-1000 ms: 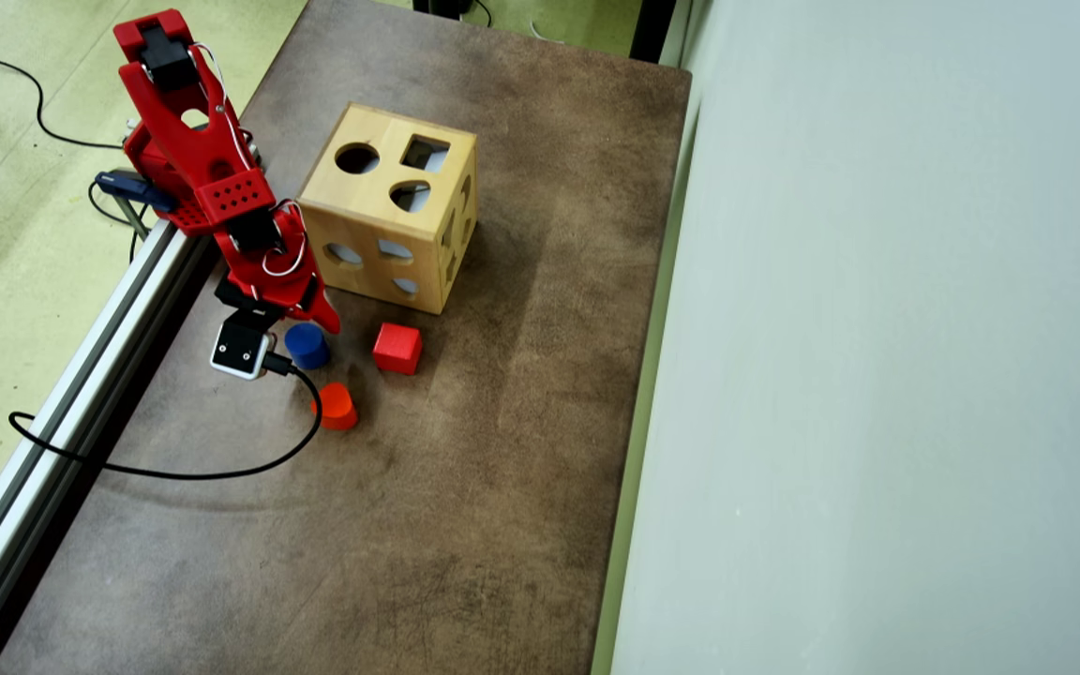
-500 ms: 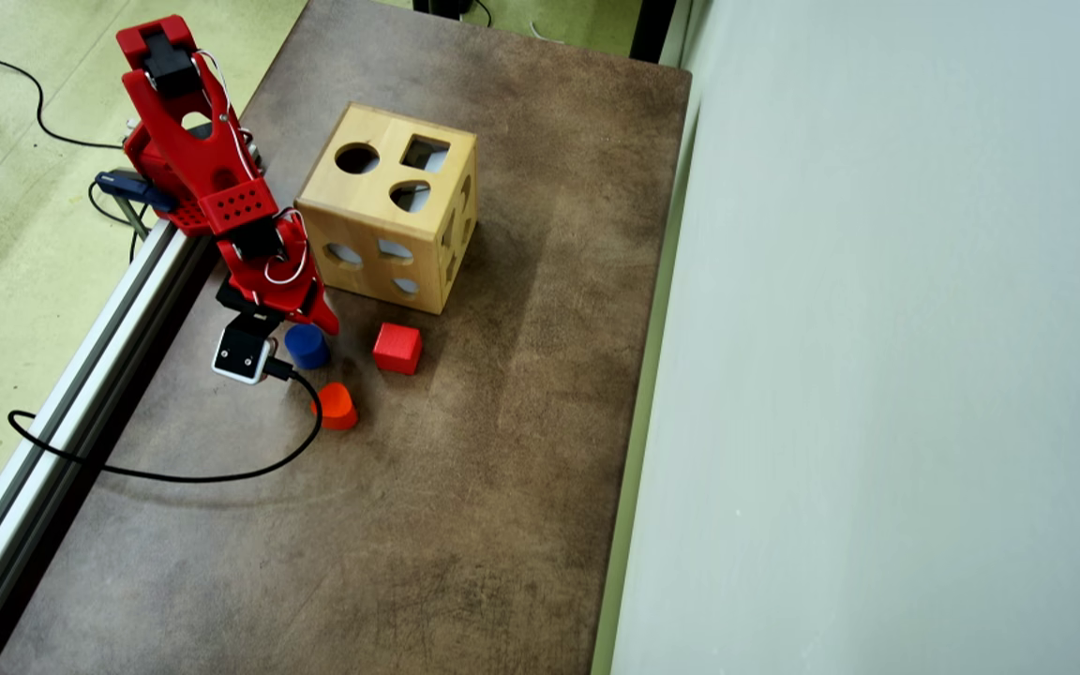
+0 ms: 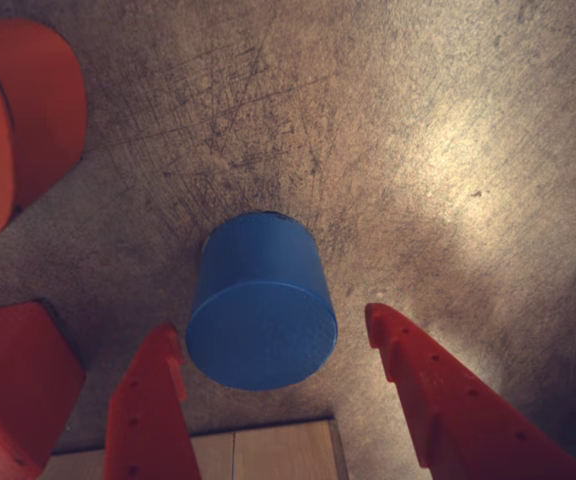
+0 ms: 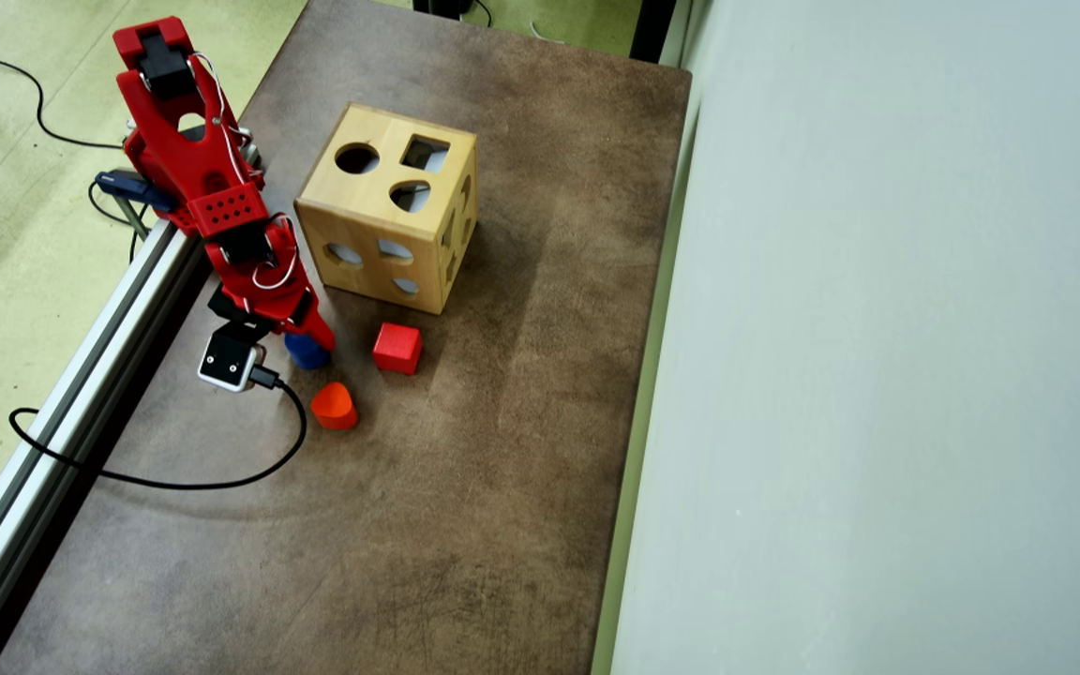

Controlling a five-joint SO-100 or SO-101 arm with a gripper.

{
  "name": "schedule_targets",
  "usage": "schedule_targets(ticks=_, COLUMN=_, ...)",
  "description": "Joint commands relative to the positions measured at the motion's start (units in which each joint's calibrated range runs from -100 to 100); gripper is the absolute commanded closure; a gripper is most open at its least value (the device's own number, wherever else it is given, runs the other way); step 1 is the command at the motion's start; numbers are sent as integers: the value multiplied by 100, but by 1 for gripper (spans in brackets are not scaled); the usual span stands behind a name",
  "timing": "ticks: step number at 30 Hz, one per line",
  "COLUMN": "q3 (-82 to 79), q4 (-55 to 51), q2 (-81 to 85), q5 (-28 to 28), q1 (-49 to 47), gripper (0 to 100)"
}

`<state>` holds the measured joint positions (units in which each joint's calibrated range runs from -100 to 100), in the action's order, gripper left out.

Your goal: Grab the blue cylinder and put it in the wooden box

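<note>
Overhead view, left to right: red arm (image 4: pixel 221 202) reaches down from the surface's left edge, wrist camera (image 4: pixel 226 359) at its low end with a black cable (image 4: pixel 174 480) looping off at 7 o'clock. Jaws (image 4: pixel 301 339) sit over the cylinder (image 4: pixel 304 354), which is partly covered by the red finger; much of the blue still shows. Round block (image 4: pixel 334 406) lies at 5 o'clock from the cylinder, nearby. Cube (image 4: pixel 397 348) just beside the cylinder at 3 o'clock. Box (image 4: pixel 388 206) stands at 1 o'clock from the cylinder, holes in top and sides.

Wrist view: jaws (image 3: pixel 273 345) spread open, one finger either side of the cylinder (image 3: pixel 261 300), no contact visible. Cylinder upright on the brown surface (image 3: pixel 448 130). Round block (image 3: pixel 18 120) at 10 o'clock, cube (image 3: pixel 13 380) at 8 o'clock. Box (image 3: pixel 268 455) edge at 6 o'clock.
</note>
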<state>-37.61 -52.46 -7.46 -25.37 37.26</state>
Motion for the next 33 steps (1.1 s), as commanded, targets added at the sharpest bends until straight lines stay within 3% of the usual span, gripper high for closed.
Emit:
schedule_targets(ticks=1, q3=129, q4=47, q2=28, q5=20, q1=-4, gripper=71)
schedule_targets(ticks=13, q3=49, q4=819, q2=-23, q5=-15, q1=-71, gripper=71)
schedule_targets(ticks=30, q3=120, q4=835, q2=-668, q5=-24, q1=-101, gripper=71)
schedule_targets(ticks=33, q3=120, q4=835, q2=-617, q5=-24, q1=-205, gripper=77)
